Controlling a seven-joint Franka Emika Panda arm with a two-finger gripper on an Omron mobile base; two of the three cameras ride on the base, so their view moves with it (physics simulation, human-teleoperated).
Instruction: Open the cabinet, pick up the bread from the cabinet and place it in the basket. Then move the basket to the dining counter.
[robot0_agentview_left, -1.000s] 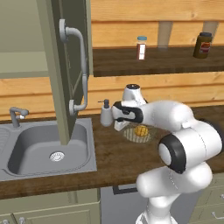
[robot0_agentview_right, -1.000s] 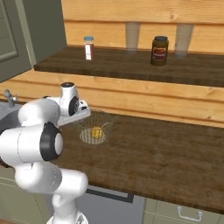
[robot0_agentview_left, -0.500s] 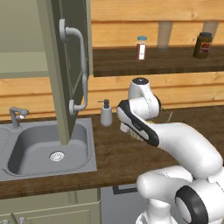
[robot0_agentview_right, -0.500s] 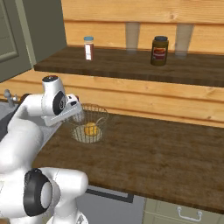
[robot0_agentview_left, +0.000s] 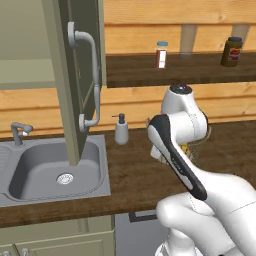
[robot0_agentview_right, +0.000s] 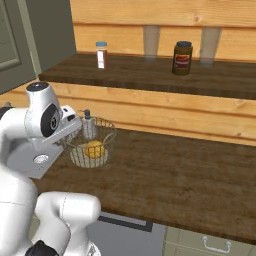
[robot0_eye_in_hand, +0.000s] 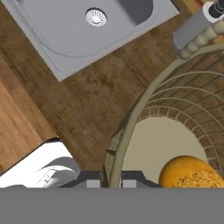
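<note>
We see our end effector (robot0_eye_in_hand: 111, 178) closed tight on the rim of the basket (robot0_agentview_right: 91, 145), one finger on each side of the pale wire edge in the hand view. The basket appears lifted a little above the dark wooden surface (robot0_agentview_right: 180, 175), though how far off it sits we cannot tell for sure. Inside it lies the bread (robot0_agentview_right: 95, 149), a small yellow-orange lump resting on the basket's pale bottom; in the hand view the bread (robot0_eye_in_hand: 192, 172) shows at the lower right, inside the ring of wire.

Just behind the basket stands a grey soap dispenser (robot0_agentview_left: 121, 129), close to the wall and near the basket's far rim. To the left of it the steel sink (robot0_agentview_left: 55, 170) is set into the surface, with its tap (robot0_agentview_left: 20, 131) at the back left corner and a round drain (robot0_eye_in_hand: 96, 17) in its floor.

The cabinet (robot0_agentview_left: 75, 75) above the sink has its door swung open toward us, edge-on in the left base view, with the long curved silver handle (robot0_agentview_left: 90, 80) on its face.

On the wooden shelf (robot0_agentview_right: 150, 75) above the surface stand a small reddish-brown bottle with a white label (robot0_agentview_right: 101, 55) and, well apart to its right, a dark jar (robot0_agentview_right: 182, 58).
</note>
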